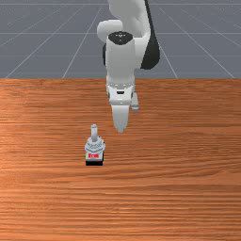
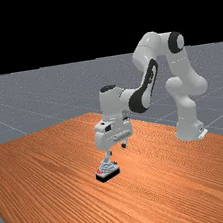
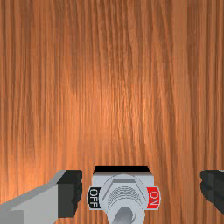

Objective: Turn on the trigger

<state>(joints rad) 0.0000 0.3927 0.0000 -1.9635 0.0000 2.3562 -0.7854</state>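
Okay, I'm looking down past my jaws now, and they're standing wide apart, their black pads (image 3: pixel 70 194) facing each other and gripping nothing. There's the switch (image 3: pixel 124 181), grey on a black base, and it's sitting lower than the jaws on the wooden counter (image 3: pixel 109 87). In the wrist view it's appearing in the gap between the pads, and it's not centred there: it's showing up just beside one pad, while a wider strip of counter is showing towards the other.

I'm reading both labels here. The black OFF label (image 3: pixel 94 197) is facing the pad that's appearing closer, and the red ON label (image 3: pixel 153 197) is facing the other one, with more room on that side. The lever (image 3: pixel 124 216) is rising from the threaded collar (image 3: pixel 124 197) between them, and I'm not able to tell from here which setting it's in.

Over in the front view, I'm seeing the switch lying off to the front view's left of the jaws and lower in the picture, so it isn't sitting squarely beneath them. The far view is showing the lever pointing up close to the nearer side of the jaws; whether they're touching, I'm not managing to tell. The arm (image 2: pixel 151 80) is reaching out above the counter, holding the jaws pointing downward.
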